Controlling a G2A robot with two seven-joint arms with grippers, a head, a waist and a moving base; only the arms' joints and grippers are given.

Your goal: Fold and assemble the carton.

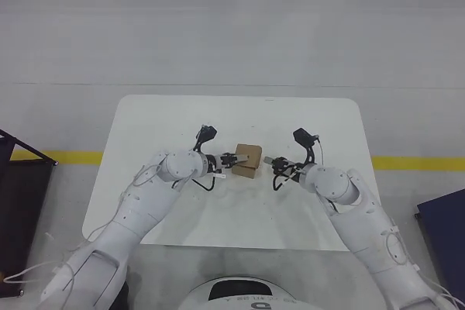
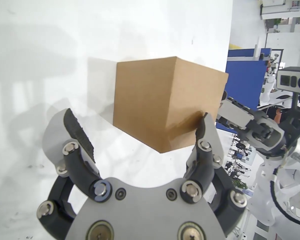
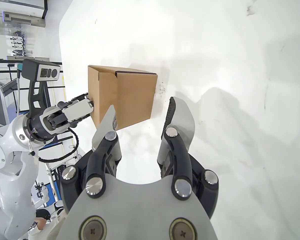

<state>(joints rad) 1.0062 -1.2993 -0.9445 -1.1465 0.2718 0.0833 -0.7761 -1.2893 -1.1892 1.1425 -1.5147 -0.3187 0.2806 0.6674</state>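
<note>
Step in hand: late assembly, as judged. The carton (image 1: 248, 161) already stands as a shut cube, and both arms sit at its sides as if squaring or pressing it.
Left gripper (image 2: 137, 114): the fingers are spread wide and grip nothing. One fingertip (image 2: 204, 123) reaches over the top face of the carton, and the other stands apart from the carton over the table (image 1: 163, 124).
Carton position: it rests on the table near its middle, between the two grippers. Every face in view is closed. The right wrist view shows a flap seam with a small slit along one edge.
Right gripper (image 3: 142, 104): the fingers are spread and grip nothing. One finger (image 3: 107, 118) lies across the carton's near corner, but contact cannot be confirmed.
Next move: likely a check that the seamed flap is fully tucked. That calls for one arm to brace the carton while the other presses the flap home.
Surroundings: a yellow floor line (image 1: 62, 156) and a blue panel (image 2: 242, 76) lie beyond the table edge.
Obstructions: the grippers crowd the carton from both sides, so a hard push from one could slide it.
</note>
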